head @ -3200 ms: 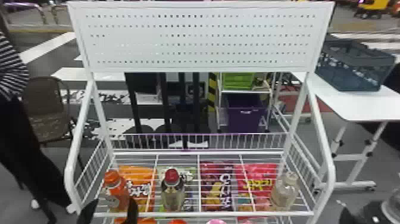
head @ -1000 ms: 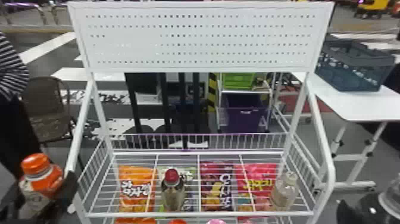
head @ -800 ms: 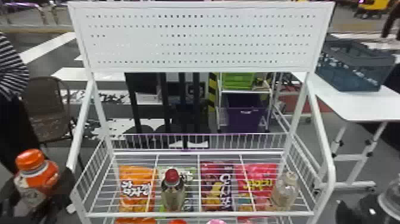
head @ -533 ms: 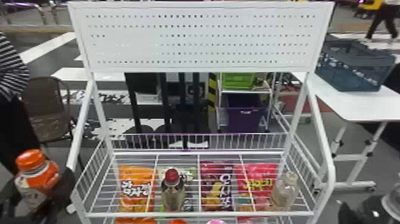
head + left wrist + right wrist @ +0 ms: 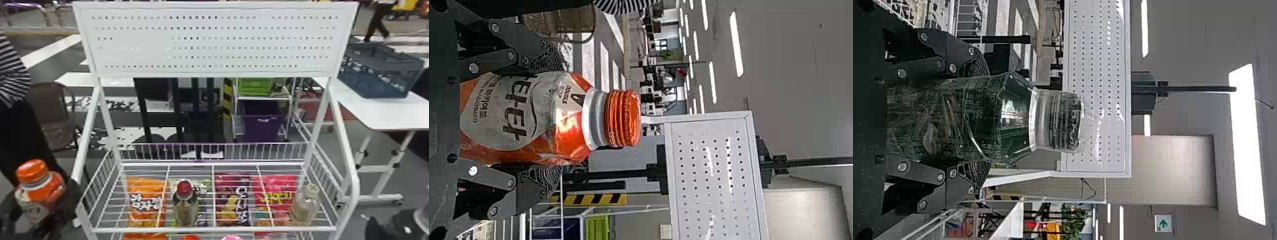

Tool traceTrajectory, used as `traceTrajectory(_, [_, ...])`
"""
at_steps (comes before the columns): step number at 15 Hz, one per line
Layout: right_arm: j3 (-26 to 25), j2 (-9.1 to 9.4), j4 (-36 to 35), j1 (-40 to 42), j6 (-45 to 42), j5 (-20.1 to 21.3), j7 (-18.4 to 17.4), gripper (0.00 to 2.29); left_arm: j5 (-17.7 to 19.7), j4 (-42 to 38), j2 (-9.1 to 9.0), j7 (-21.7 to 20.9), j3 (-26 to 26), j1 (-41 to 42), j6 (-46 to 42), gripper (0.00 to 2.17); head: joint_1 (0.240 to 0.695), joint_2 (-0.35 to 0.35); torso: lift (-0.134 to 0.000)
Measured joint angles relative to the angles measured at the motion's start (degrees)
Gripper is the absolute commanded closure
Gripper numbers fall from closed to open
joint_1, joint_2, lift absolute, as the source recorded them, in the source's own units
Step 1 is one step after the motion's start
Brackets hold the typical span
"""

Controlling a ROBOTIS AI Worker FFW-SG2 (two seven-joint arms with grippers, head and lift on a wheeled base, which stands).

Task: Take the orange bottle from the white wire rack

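Snugly, at eight o'clock, the left gripper [image 5: 41, 202] closes round the ridge-capped orange bottle [image 5: 40, 191] outside the wire rack's [image 5: 204, 229] edge; at four, the right gripper [image 5: 376, 227] clasps a clear bottle [image 5: 988, 120].

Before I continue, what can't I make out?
- Base of orange bottle: left wrist view, behind left pincer.
- Base of clear bottle: right wrist view, behind right pincer.
- Middle of green bag: head view, behind red-capped bottle.
- Below the pink top: head view, cut off by bottom edge.

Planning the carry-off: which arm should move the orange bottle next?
Left, I'd say: the left tool grips the orange bottle beside the white rack; the right tool holds a clear bottle.
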Motion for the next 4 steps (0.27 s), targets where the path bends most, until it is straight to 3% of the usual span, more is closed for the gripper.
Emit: traceTrajectory(4, [-0.1,0.00,-0.2,0.2,-0.2,0.0,0.0,1.01,0.0,-0.2,-0.06,0.0,-0.1,0.0,0.0,2.15,0.499,0.000,0.000])
